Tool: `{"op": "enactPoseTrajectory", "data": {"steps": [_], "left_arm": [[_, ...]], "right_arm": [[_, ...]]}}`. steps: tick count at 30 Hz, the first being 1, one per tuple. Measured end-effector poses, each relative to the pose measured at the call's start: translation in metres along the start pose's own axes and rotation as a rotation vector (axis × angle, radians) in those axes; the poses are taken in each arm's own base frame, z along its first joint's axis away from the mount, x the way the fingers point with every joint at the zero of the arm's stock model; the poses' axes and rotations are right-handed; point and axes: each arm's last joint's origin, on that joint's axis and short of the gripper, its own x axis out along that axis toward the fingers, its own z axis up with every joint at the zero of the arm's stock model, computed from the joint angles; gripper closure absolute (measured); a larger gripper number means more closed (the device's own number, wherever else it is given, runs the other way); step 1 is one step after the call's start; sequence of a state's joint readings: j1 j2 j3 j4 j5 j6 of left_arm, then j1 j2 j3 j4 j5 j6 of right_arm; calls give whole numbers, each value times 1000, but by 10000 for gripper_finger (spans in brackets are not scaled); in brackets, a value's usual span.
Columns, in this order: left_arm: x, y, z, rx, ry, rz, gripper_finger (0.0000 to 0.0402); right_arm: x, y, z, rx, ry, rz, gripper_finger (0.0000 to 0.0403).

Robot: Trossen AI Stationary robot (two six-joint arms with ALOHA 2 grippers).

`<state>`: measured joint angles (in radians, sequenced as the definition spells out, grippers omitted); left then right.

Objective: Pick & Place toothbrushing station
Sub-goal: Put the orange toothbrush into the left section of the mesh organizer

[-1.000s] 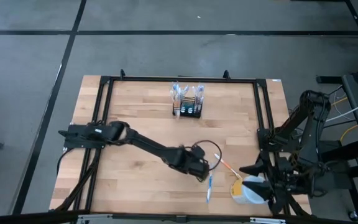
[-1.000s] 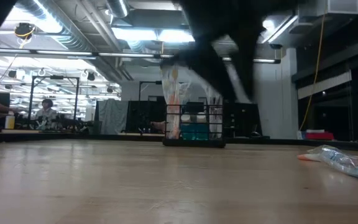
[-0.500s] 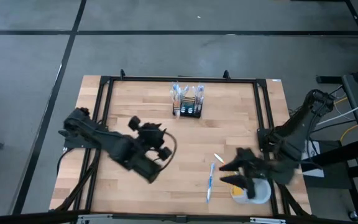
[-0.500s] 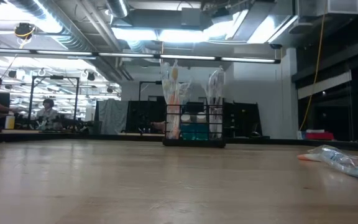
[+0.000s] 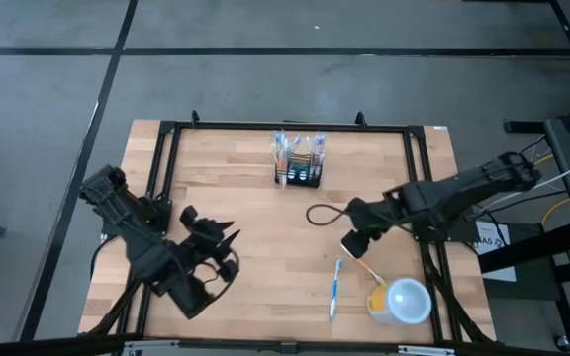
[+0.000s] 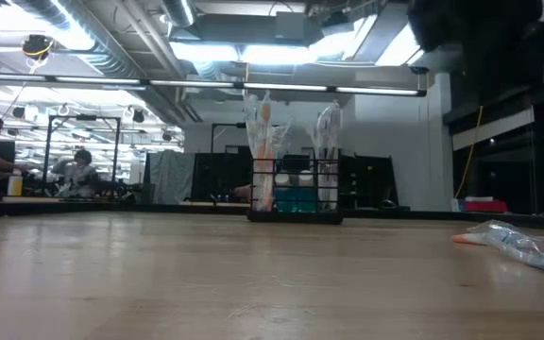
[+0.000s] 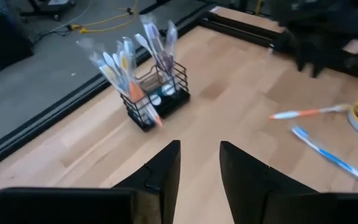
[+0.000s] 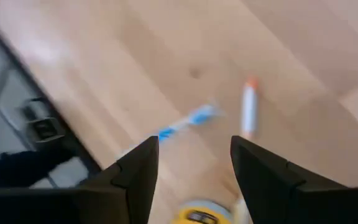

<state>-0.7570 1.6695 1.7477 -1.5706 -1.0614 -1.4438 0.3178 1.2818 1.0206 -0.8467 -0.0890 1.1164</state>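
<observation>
While my right gripper (image 5: pixel 356 240) hangs jaws apart above the orange toothbrush (image 5: pixel 362 264), left gripper (image 5: pixel 228 240) moves high above the counter's (image 5: pixel 265 227) left side — jaws apart, empty.

1. Even, soft light falls on the desk (image 5: pixel 265 247) from above; shadows there are faint.
2. In the low view, bright ceiling strip lights (image 6: pixel 225 52) glare, and the room beyond looks dim.
3. The near desk surface in that view is soft, out of focus.
4. The right wrist view is heavily motion-blurred; the blue toothbrush (image 8: pixel 182 123) smears.
5. The left wrist view is mostly sharp.
</observation>
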Motion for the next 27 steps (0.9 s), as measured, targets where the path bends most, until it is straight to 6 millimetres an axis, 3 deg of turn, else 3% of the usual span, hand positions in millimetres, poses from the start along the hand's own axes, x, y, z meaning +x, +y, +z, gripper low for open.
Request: {"op": "enactPoseTrajectory", "data": {"steps": [4, 13, 19, 27], "left_arm": [[-10, 5, -9, 34, 1, -32, 295], [-30, 7, -16, 76, -29, -102, 295], [-40, 10, -18, 118, -32, -135, 295], [-44, 25, -5, 118, -37, -159, 295]], "right_arm": [[18, -12, 8, 0, 135, -120, 200], [76, -19, 0, -58, 432, -334, 200], [97, -11, -10, -85, 455, -337, 200], [105, -7, -22, -72, 365, -392, 200]]}}
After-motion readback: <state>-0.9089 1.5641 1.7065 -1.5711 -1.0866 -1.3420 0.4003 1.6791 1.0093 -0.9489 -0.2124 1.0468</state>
